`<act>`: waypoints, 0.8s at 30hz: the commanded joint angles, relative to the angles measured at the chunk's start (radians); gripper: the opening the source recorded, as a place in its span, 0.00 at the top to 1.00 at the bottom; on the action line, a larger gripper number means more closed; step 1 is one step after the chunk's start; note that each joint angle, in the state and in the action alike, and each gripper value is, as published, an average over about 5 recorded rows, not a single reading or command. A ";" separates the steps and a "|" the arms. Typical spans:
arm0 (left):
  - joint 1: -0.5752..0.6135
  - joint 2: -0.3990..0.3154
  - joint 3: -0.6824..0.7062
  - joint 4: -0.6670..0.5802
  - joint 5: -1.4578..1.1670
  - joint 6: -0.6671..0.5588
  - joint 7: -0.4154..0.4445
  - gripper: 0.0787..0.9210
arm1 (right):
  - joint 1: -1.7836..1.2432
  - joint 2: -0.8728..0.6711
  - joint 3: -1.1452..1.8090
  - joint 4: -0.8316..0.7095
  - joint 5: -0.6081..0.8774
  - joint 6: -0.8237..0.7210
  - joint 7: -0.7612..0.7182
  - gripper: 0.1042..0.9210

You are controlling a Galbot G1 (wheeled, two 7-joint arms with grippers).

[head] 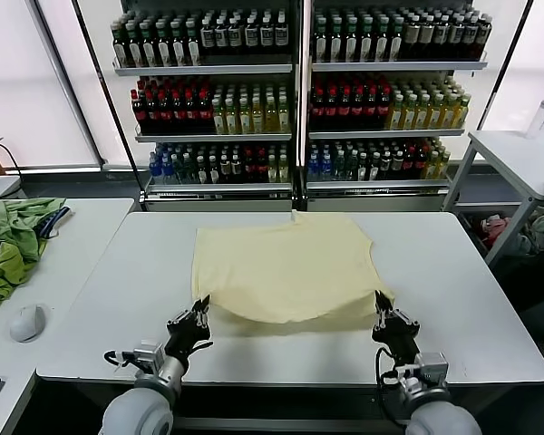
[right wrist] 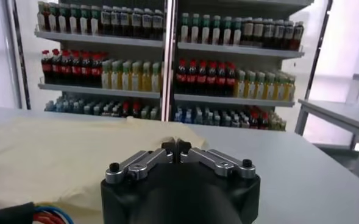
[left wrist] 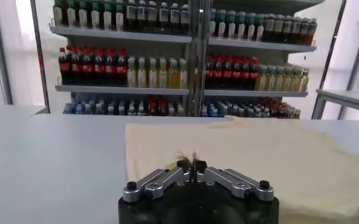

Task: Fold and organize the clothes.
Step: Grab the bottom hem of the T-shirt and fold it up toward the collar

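Clothes (head: 286, 267), a single pale yellow T-shirt, lie spread across the middle of the white bench (head: 453, 272) in the head view, sleeves folded in so the shape is roughly rectangular. Its near hem sags in a curve between the two arms. The left pincer (head: 200, 304) sits at the near left corner of the shirt, and the right pincer (head: 381, 299) at the near right corner; both tips meet the fabric edge, though a grip on it cannot be made out from here. A heap of green garments (head: 14, 240) rests on a second bench to the left, with a grey mouse (head: 27, 322) near it. Shelves of bottles (head: 290, 91) fill the background.

From the left wrist view, the left pincer (left wrist: 192, 163) has its fingers pressed together, tips at the shirt's (left wrist: 258, 158) near edge; whether cloth is pinched between them cannot be told.

From the right wrist view, the right pincer (right wrist: 175, 145) is likewise closed tight, with the yellow fabric (right wrist: 51, 152) lying beside and beyond it on the bench (right wrist: 313, 176).
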 commanded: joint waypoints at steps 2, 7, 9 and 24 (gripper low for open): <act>-0.209 0.003 0.039 0.206 -0.011 -0.007 -0.006 0.97 | 0.177 -0.030 -0.037 -0.157 0.001 0.007 -0.003 0.97; -0.239 -0.001 0.059 0.252 -0.004 -0.008 -0.016 0.97 | 0.237 -0.029 -0.065 -0.210 -0.009 0.007 -0.007 0.97; -0.249 -0.004 0.070 0.266 0.001 -0.011 -0.020 0.97 | 0.258 -0.027 -0.077 -0.226 -0.015 0.007 -0.008 0.97; -0.316 -0.022 0.094 0.350 0.031 -0.028 -0.061 0.97 | 0.367 0.013 -0.168 -0.332 -0.076 0.008 -0.021 0.97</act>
